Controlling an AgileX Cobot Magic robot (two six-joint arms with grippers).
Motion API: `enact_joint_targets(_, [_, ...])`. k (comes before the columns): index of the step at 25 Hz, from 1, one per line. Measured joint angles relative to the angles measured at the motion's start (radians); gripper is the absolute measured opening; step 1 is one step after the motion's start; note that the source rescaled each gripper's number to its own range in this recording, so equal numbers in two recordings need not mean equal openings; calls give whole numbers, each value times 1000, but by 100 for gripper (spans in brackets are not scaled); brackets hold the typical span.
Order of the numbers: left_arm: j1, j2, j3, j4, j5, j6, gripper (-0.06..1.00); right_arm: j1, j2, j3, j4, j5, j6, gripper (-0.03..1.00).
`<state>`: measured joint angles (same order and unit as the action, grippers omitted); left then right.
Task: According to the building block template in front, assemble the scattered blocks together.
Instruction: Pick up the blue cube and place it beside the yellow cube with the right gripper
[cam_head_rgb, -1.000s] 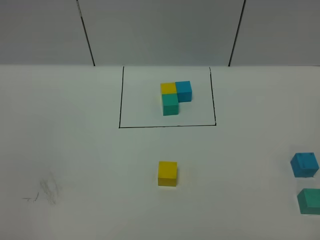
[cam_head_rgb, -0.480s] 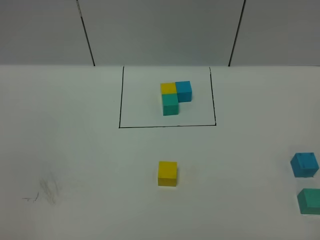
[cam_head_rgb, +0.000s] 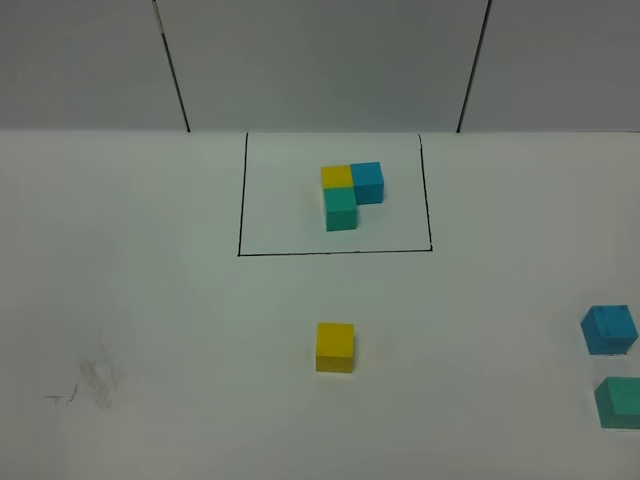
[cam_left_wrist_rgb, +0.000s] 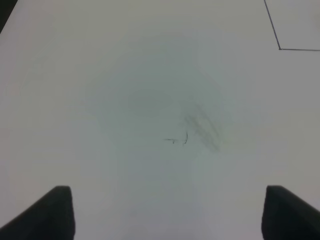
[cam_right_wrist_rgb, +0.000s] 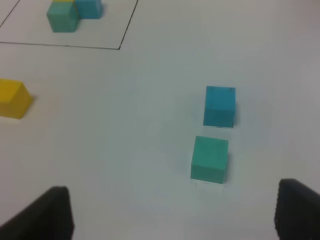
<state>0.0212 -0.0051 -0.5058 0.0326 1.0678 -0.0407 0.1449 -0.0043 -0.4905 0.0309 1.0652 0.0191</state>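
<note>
The template (cam_head_rgb: 348, 194) is an L of yellow, blue and teal-green cubes inside a black-line rectangle (cam_head_rgb: 240, 200) at the back middle; it also shows in the right wrist view (cam_right_wrist_rgb: 70, 12). The loose yellow cube (cam_head_rgb: 335, 347) sits in front of it, alone. The loose blue cube (cam_head_rgb: 608, 329) and teal-green cube (cam_head_rgb: 620, 402) lie at the far right edge, apart. In the right wrist view the blue cube (cam_right_wrist_rgb: 219, 106) and teal-green cube (cam_right_wrist_rgb: 209, 159) lie ahead of my open right gripper (cam_right_wrist_rgb: 172, 212). My open left gripper (cam_left_wrist_rgb: 167, 212) is empty over bare table.
The white table (cam_head_rgb: 150, 300) has a faint pencil smudge (cam_head_rgb: 90, 382) at the front left, also in the left wrist view (cam_left_wrist_rgb: 197, 127). A grey panelled wall (cam_head_rgb: 320, 60) rises behind the table. Neither arm shows in the high view.
</note>
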Motion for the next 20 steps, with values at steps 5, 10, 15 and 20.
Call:
enact_joint_targets(5, [0, 0, 0, 0, 0, 0, 96, 0, 162, -17, -45, -20, 5, 67])
enact_joint_targets(10, [0, 0, 0, 0, 0, 0, 96, 0, 454, -108, -106, -143, -6, 67])
enact_joint_targets(15, [0, 0, 0, 0, 0, 0, 96, 0, 762, -207, -125, -251, -6, 67])
enact_joint_targets(20, [0, 0, 0, 0, 0, 0, 96, 0, 1050, -291, -201, -390, 25, 67])
